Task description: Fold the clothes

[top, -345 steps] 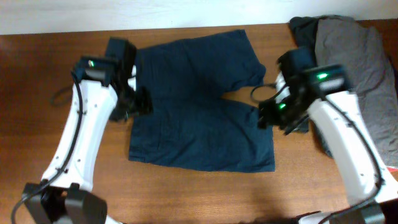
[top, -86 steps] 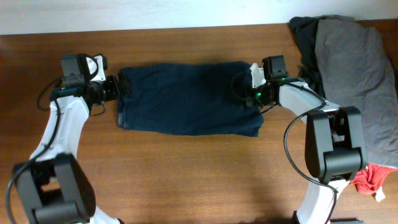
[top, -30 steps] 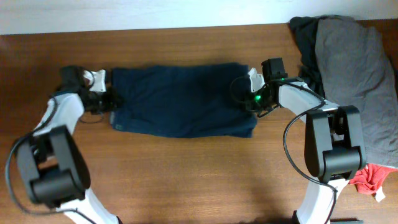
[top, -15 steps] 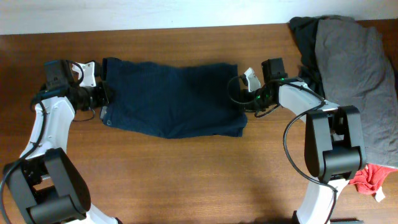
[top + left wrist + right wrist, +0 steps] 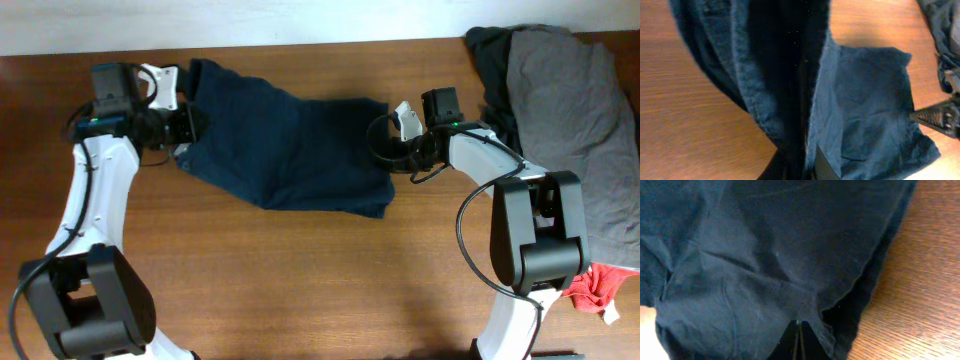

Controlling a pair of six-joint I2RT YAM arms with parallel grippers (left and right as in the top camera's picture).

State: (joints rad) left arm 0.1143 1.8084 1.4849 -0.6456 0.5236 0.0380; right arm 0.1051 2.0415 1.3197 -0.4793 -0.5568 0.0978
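A wooden bench is carrying folded navy shorts across its 12 o'clock half.
The left hand is pinching the shorts' end at 10 o'clock. The right hand, fingers pressed together, is apparently resting empty at the opposite end. A grey pile is lying at 2 o'clock.

Your left arm runs up from its base at the near left, and the wrist at the far end bends to point right. Your left gripper has its jaws closed, pinching an edge of the navy shorts, with cloth bunched between them in the wrist view. Your right arm climbs from its base at the near right, its forearm angled left. Your right gripper rests empty at the opposite edge of the same shorts, jaws pressed together.
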